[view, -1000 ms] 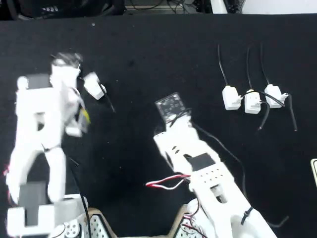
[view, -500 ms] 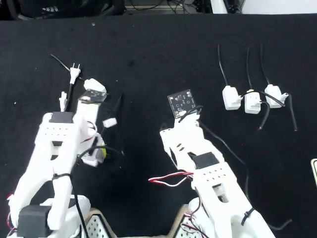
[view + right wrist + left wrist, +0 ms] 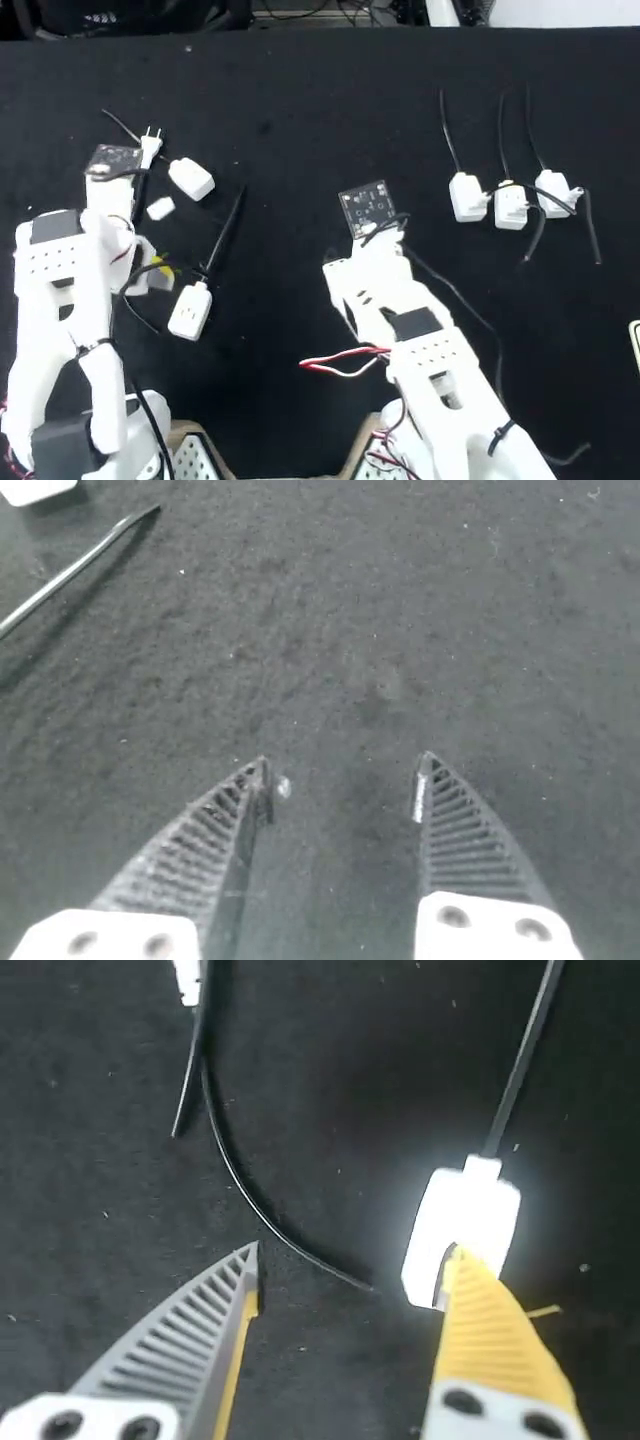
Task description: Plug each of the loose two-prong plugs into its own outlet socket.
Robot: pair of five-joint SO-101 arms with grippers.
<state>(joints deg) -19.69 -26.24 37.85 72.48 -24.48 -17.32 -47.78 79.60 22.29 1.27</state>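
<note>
plug with two prongs lies loose on the black table, at the far left, with its thin black wire running away from it. just beside it is a white outlet block, and a small white piece lies near that. closer to the arms lies another white outlet block, with its own black cord sticking out toward the middle of the table. the left end effector hangs low over this block with its two fingers spread wide apart and nothing between them. its yellow finger is right at the edge of the block, and i cannot tell if they touch. its grey finger is off to the other side, and a loose curved black wire lies on the table between the two fingers. far on the right side of the table, three more white outlet blocks sit in a row, close together, with black cords around them. the right end effector is over bare black table in the middle, fingers apart and holding nothing, with a straight black cord end lying a bit ahead of it.
</note>
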